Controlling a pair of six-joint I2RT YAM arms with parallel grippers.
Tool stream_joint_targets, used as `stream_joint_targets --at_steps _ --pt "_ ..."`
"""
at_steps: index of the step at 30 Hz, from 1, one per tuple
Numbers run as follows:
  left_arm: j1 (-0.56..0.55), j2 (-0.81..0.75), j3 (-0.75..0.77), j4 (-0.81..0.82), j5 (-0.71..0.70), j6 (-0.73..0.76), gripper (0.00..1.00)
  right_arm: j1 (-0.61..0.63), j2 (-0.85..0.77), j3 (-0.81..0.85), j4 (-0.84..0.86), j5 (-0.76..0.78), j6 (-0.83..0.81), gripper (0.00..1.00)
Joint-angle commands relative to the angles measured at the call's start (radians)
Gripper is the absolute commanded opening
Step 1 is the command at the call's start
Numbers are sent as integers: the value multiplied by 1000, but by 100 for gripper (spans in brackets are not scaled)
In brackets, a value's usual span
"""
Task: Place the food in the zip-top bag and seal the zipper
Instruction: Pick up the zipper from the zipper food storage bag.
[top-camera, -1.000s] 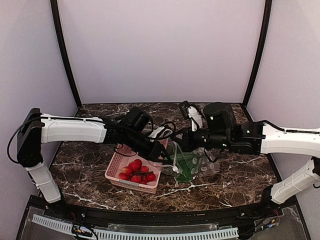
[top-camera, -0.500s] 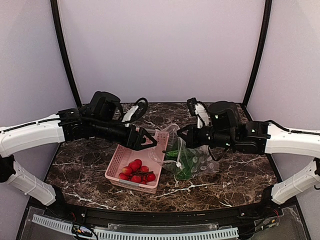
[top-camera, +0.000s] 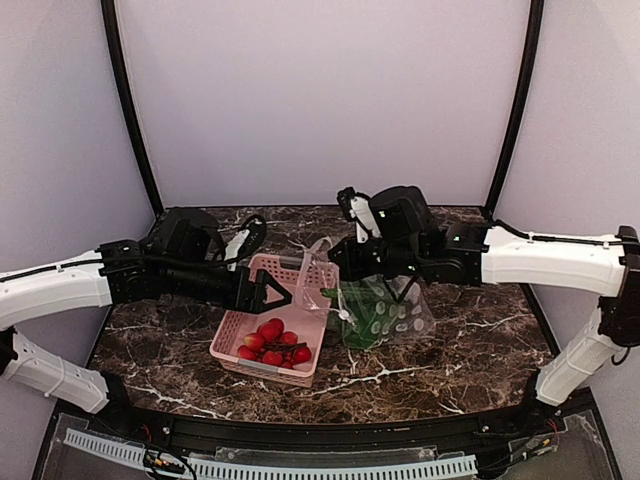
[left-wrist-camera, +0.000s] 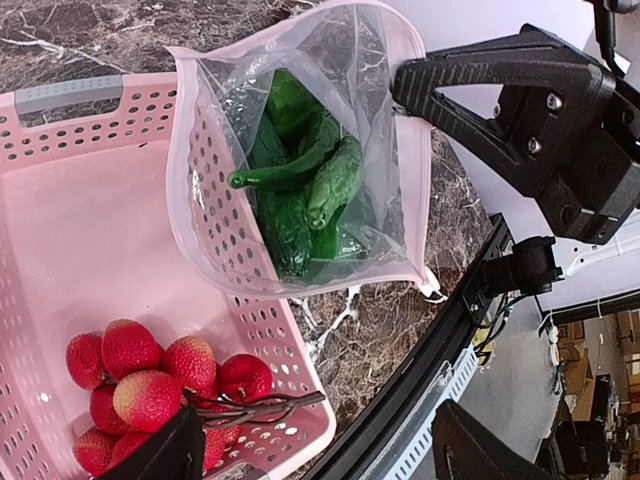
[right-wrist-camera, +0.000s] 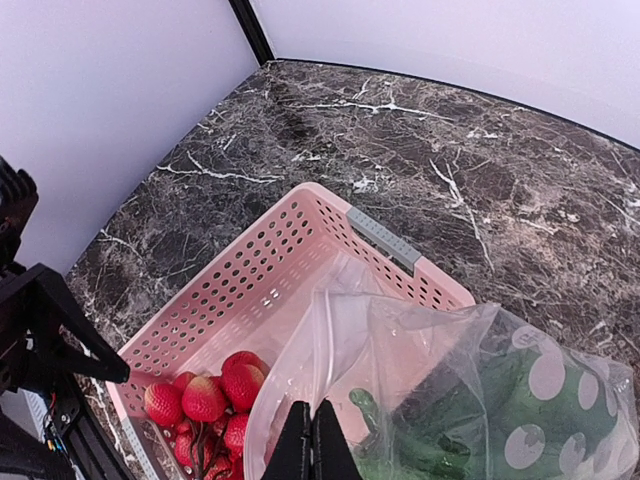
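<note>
The clear zip-top bag (top-camera: 385, 318) lies right of the basket, its mouth lifted over the basket's right rim. The green toy food (top-camera: 365, 325) is inside it; it shows in the left wrist view (left-wrist-camera: 300, 190) and the right wrist view (right-wrist-camera: 440, 435). My right gripper (top-camera: 335, 270) (right-wrist-camera: 312, 440) is shut on the bag's mouth edge, by the pale zipper strip (right-wrist-camera: 275, 375) (left-wrist-camera: 178, 150). The mouth gapes open. My left gripper (top-camera: 280, 293) (left-wrist-camera: 325, 460) is open and empty, above the basket, apart from the bag.
A pink slatted basket (top-camera: 228, 340) (left-wrist-camera: 70, 92) holds several red strawberries (top-camera: 272, 340) (left-wrist-camera: 140, 375) (right-wrist-camera: 215, 390) at its near end. The black table edge (left-wrist-camera: 420, 400) runs just in front of the basket. Walls enclose the marble table on three sides.
My left arm has pulled back to the left, off the bag, and its gripper is open. My right gripper has moved left with the bag's mouth, over the basket's rim.
</note>
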Motion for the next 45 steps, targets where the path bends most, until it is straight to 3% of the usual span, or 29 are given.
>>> stream_joint_targets --at_steps 1,5,10,13,16,23,28,34,45 --pt "3 -45 -69 62 1 -64 79 -20 66 82 22 -16 -39 0" --pt "3 -71 -97 59 0 -71 79 -24 72 110 23 -33 -58 4" --pt "3 -104 -109 42 -9 -67 79 -23 3 77 26 -94 -122 44" --pt "3 -122 -132 57 -24 -66 78 -11 -95 8 36 -126 -170 57" --pt "4 -153 -156 99 -40 -58 78 15 -226 -75 27 -133 -224 62" --pt "7 -158 -132 73 -63 -29 78 105 -471 -379 36 -167 -256 60" --pt "8 -153 -125 64 -69 -29 79 208 -544 -564 130 -78 -236 56" --pt "8 -151 -137 74 -66 -46 79 244 -505 -603 181 39 -274 55" --pt "8 -138 -136 93 -60 -52 79 249 -301 -556 286 68 -438 52"
